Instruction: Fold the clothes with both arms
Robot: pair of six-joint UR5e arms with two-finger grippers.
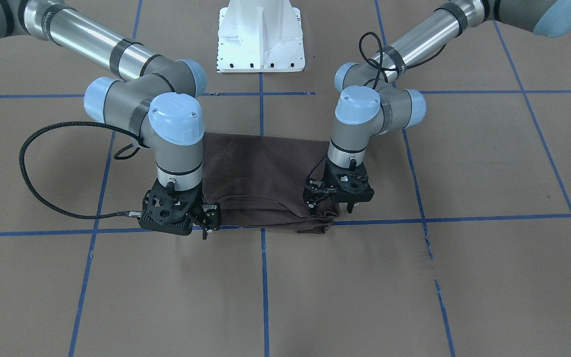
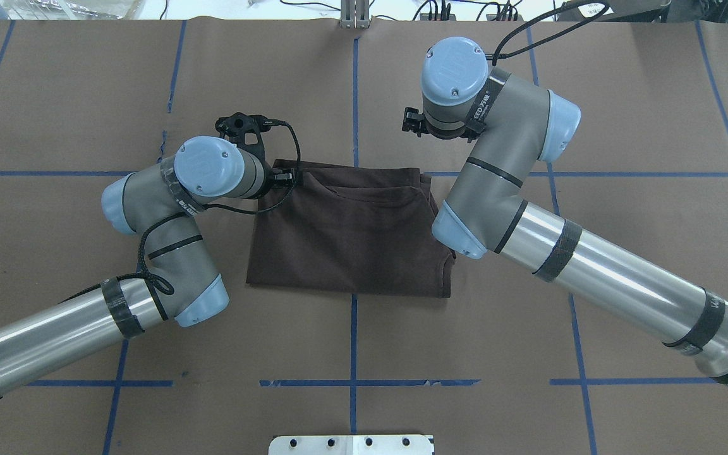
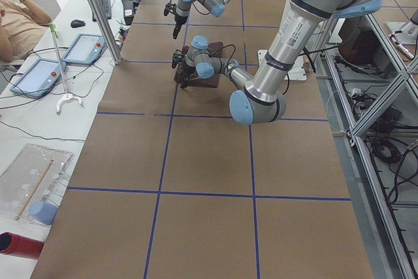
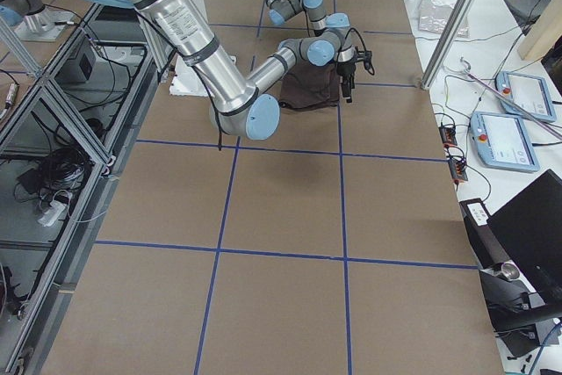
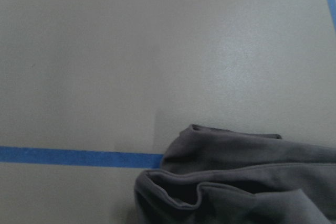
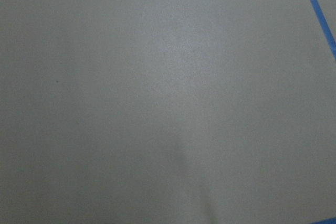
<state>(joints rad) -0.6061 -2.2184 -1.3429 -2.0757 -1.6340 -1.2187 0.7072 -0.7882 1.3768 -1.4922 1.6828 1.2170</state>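
Exterior front-facing view: the dark brown T-shirt [image 1: 265, 173] lies on the counter [image 1: 464, 287] directly out from the white pedestal base [image 1: 260, 37], doubled into a rough rectangle. Its edge farthest from the pedestal base sits along a blue tape line [image 1: 488, 217]. That edge is thick and rolled, which suggests the layers meet there.

The left arm [image 1: 365, 114] and the right arm [image 1: 166, 124] reach out from the pedestal base. Their wrists point straight down at the two corners of that far edge, one to each side. This placement suits a two-corner carry: each arm controls one end, so the cloth lands square rather than skewed.

The right pincer [image 1: 210, 224] shows fingertips that appear parted, with no cloth between them. Its wrist camera shows bare counter only, so I judge that it holds nothing. In the exterior left view it hangs clear above the counter.

The left pincer [image 1: 339, 203] sits low at the bunched corner. It is parted, not clamped. Its wrist camera shows the corner's layers resting on the counter.

Judgement: one fold is laid down. The corner on the left-arm side is lumpy and overhangs the tape line, so it may need smoothing before a further fold.
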